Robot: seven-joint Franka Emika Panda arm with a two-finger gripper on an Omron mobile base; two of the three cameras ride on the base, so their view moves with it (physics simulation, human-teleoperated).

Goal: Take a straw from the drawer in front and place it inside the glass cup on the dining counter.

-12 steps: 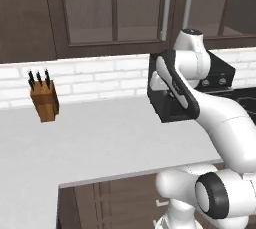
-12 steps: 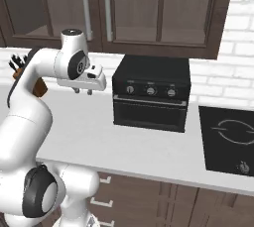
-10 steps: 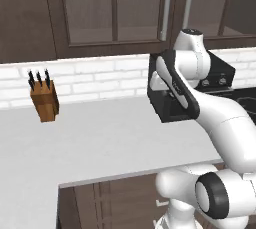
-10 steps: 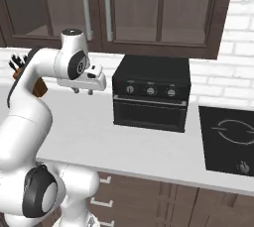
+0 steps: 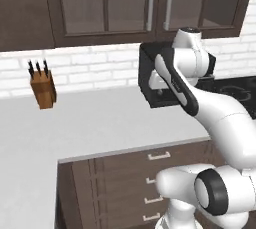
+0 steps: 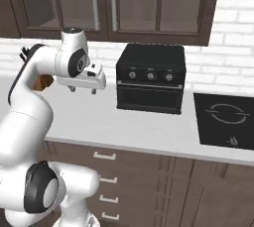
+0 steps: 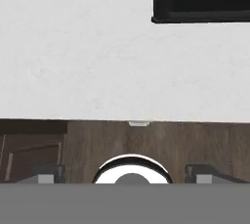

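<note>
Since the thin red-pink straw is judged light, stiff and apt to roll, it is best pinched near its middle. By the task it lies inside the shut dark-brown wooden drawer under the edge of the white table. The two-finger pincer hangs over the table, jaws spread wide, holding nothing. Against the earlier frames both base views have shifted and show more of the drawer fronts, so the base has driven and the things have not moved.

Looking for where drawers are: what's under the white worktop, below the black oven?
Under the worktop sit dark-brown drawers with silver bar handles, all shut; their contents are hidden. The robot's body covers those further left.
</note>
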